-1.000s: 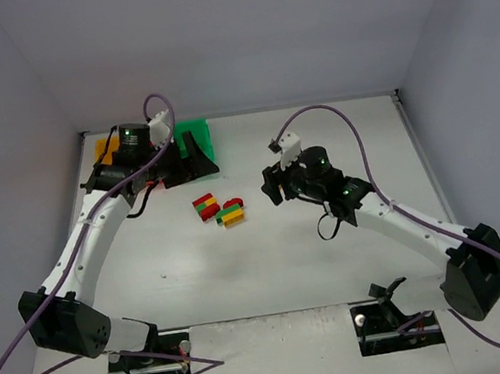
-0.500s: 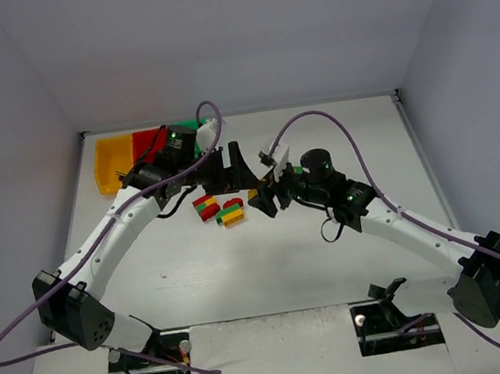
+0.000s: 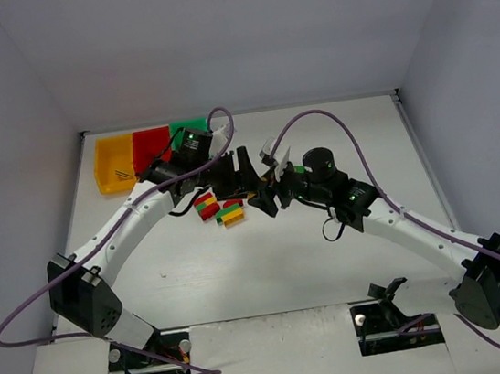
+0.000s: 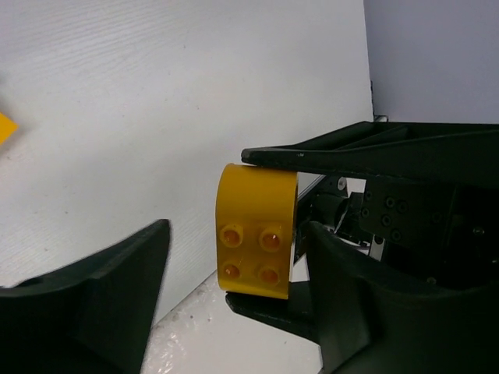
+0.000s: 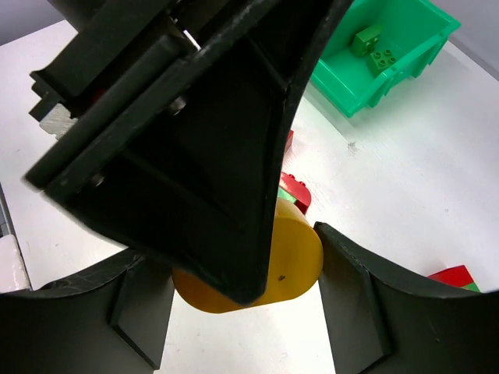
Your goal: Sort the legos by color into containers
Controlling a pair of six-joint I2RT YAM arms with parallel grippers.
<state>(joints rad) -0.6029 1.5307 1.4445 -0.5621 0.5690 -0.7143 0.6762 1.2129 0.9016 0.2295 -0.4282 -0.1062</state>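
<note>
Right gripper, yellow lego clamped inside jaws

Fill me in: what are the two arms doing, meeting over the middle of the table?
It looks like a handover. The right gripper is clamped on a yellow brick, and the left gripper sits open around that same brick, a finger on either side but not gripping. Multicolour clumps lie unsorted on the table beside them. The bin row is at the far left, and the green bin holds two green bricks.
</note>
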